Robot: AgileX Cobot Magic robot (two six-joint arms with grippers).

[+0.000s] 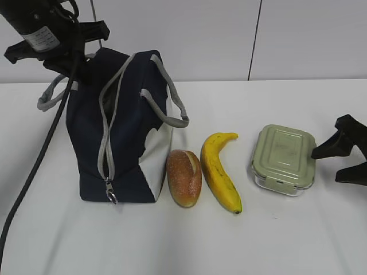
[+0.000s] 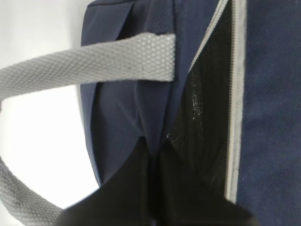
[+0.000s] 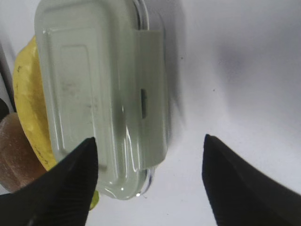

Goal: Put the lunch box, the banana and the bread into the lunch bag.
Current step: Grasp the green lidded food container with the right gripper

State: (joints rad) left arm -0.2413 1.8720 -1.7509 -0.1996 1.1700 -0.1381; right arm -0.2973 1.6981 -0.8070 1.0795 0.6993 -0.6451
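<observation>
Here, left end effector (image 2: 153, 188) pinched on lunch bag (image 1: 123, 132) fabric, right end effector (image 3: 148, 174) wide beside lunch box (image 1: 284, 159).

Left arm (image 1: 43, 34), far left of the scene: black housing, blocky bracket shapes, a white label with small unreadable print on the cylindrical link. A thick black cable (image 1: 40, 149) hangs from it toward the near left edge. Left gripper (image 2: 153, 188): two matte black wedge-shaped fingers with smooth faces. Right gripper (image 3: 148, 183): matte black fingers, broad at the base, tapering to points, finely ribbed on the inner faces. No screws discernible.
</observation>
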